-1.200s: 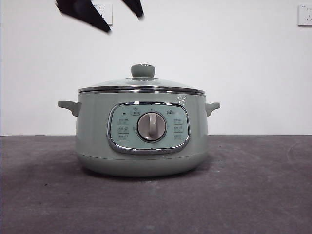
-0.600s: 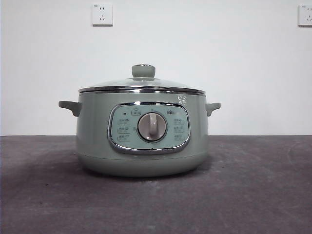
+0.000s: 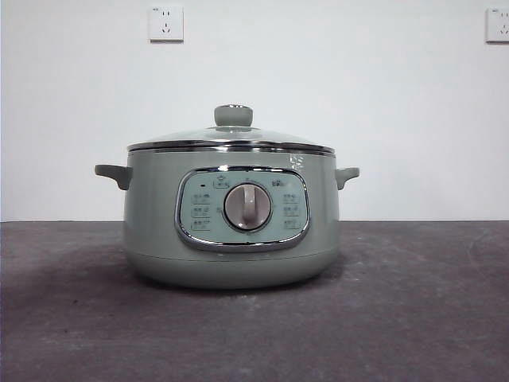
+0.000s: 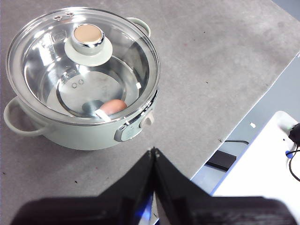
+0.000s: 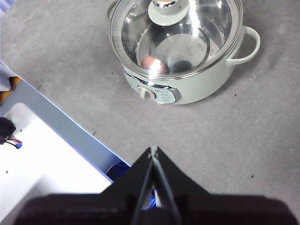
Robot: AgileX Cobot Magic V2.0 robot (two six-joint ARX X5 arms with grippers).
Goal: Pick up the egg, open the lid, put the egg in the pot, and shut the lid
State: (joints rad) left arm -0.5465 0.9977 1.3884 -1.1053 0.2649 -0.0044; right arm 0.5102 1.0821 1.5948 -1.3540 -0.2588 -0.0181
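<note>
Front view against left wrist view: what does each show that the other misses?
Only the front view shows the pot's whole control panel with its dial, and two wall sockets.

Only the left wrist view shows the egg lying inside the pot, seen through the glass, plus the left gripper, jaws shut and empty, apart from the pot.

Both show the pot on the grey table with the lid seated on it.

- A plain white wall [image 3: 382, 111] fills the upper part of the front view.
- 2 white wall sockets: one [image 3: 166, 23] at upper left, one [image 3: 497, 25] cut by the right edge.
- A dark grey table [image 3: 413, 310] spans the bottom.
</note>
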